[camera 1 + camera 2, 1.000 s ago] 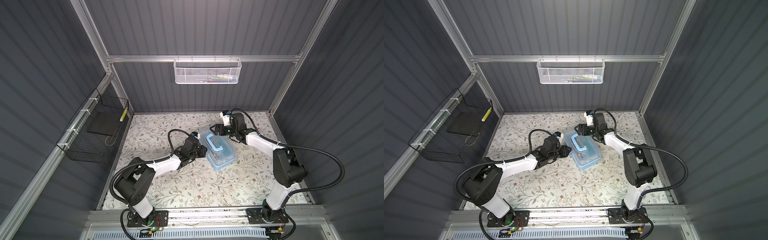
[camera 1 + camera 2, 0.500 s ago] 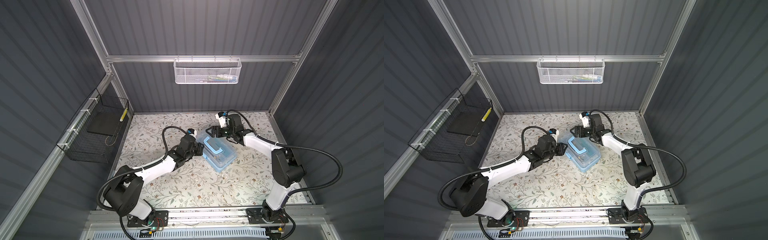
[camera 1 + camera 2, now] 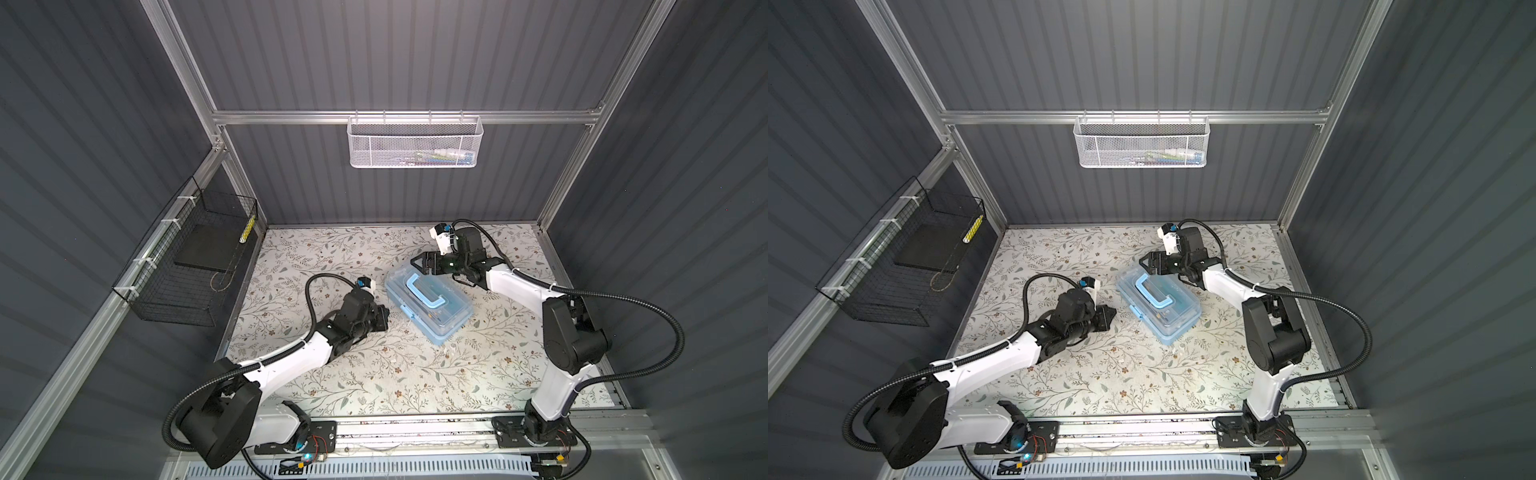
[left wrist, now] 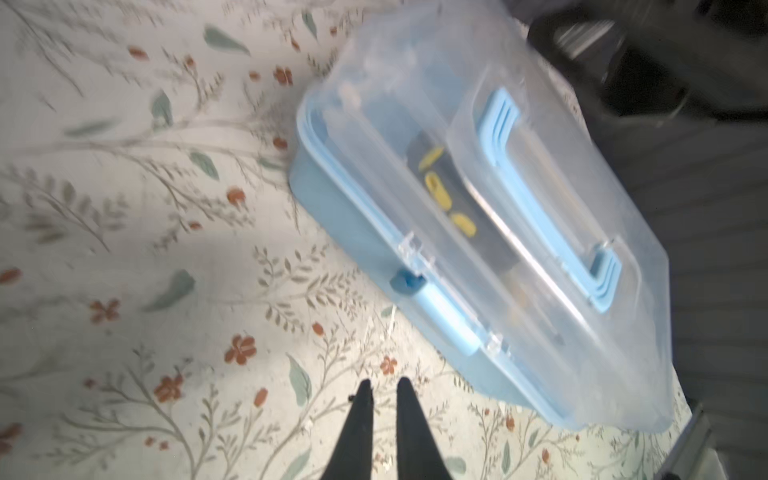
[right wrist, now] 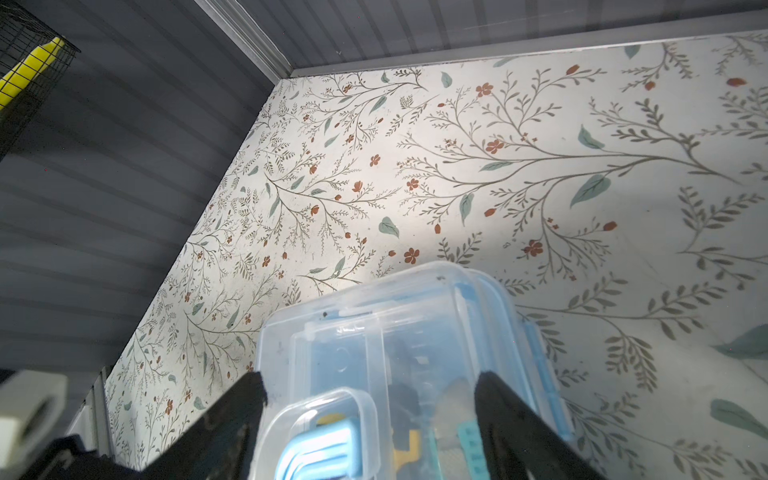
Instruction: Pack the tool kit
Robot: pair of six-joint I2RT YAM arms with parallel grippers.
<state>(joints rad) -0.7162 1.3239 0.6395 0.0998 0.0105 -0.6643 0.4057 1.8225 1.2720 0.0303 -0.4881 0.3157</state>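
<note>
A small rectangular light-blue plastic box (image 3: 428,309) with a clear lid (image 3: 451,318) and a blue top handle (image 3: 424,291) lies at an angle on the floral-patterned tabletop (image 3: 374,386), lid closed. The left gripper (image 3: 384,320) sits low just beside its long side (no contact that shows), and the right gripper (image 3: 415,263) hangs at its far corner, jaws spread apart. A white mesh basket (image 3: 415,143) hangs high behind them.

The tool kit (image 3: 428,307) is a small rectangular box with a light-blue base and a clear lid, shut. Its blue handle (image 3: 428,291) lies flat on top. It lies askew mid-counter (image 3: 374,374). Yellow-and-black tools (image 4: 440,195) show blurred through the lid.
</note>
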